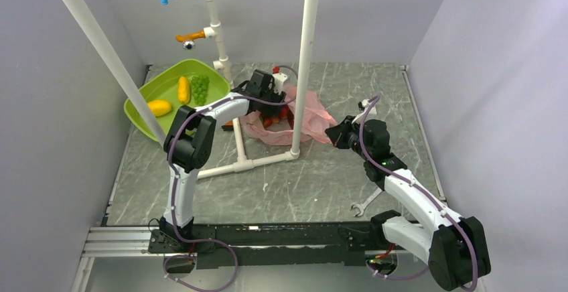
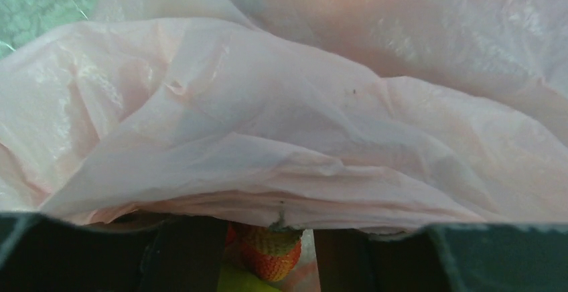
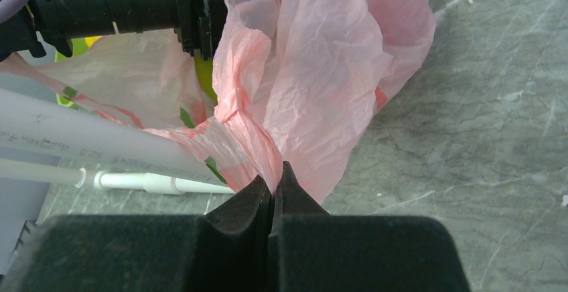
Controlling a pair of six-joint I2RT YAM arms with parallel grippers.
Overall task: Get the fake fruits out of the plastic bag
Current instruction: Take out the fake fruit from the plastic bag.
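The pink plastic bag [image 1: 305,119] lies crumpled at the table's middle, around a white post. My left gripper [image 1: 268,91] reaches into its left side. In the left wrist view the bag [image 2: 301,118] fills the frame, and a red fake fruit [image 2: 271,255] sits between my open fingers [image 2: 191,255], with a gap on its right side. More red fruits [image 1: 276,119] show through the bag. My right gripper [image 1: 337,134] is shut on the bag's right edge [image 3: 321,71], pinching a fold at its tips [image 3: 273,178]. The yellow-orange oval fruit [image 1: 159,107] lies in the green tray.
A green tray [image 1: 144,114] at the back left also holds a slim yellow piece [image 1: 183,89] and green grapes [image 1: 199,88]. A white pipe frame [image 1: 241,165] with upright posts [image 1: 305,64] stands at the bag. A wrench [image 1: 365,203] lies near the right arm.
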